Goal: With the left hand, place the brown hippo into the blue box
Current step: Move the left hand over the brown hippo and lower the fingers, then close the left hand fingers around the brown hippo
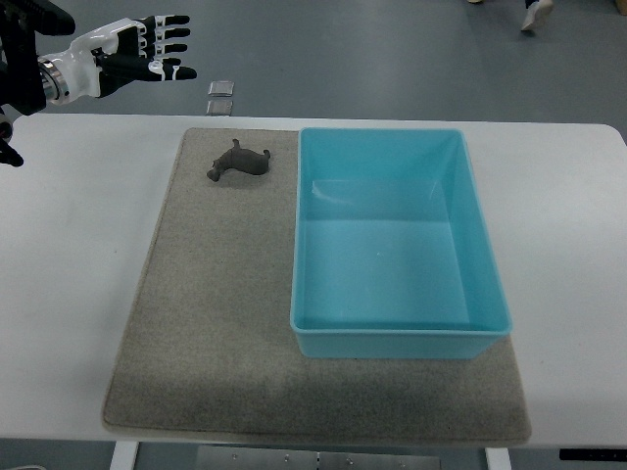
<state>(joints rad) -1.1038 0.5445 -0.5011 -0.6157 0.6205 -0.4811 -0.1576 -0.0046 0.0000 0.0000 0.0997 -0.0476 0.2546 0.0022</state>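
Hippo on the mat, box empty
My left hand (137, 54) hovers far from the hippo (238, 162), fingers spread; the box (392, 338) sits beside it.

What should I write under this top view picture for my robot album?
Left robot hand open above the table's far left corner, brown hippo waiting on the grey mat beside the empty blue box.

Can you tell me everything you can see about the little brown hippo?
The brown hippo is a small, dark toy, its material too small to tell. It lies on the grey mat, near its far edge, just left of the blue box without touching it. Nothing holds it; the left hand hovers open, far off.
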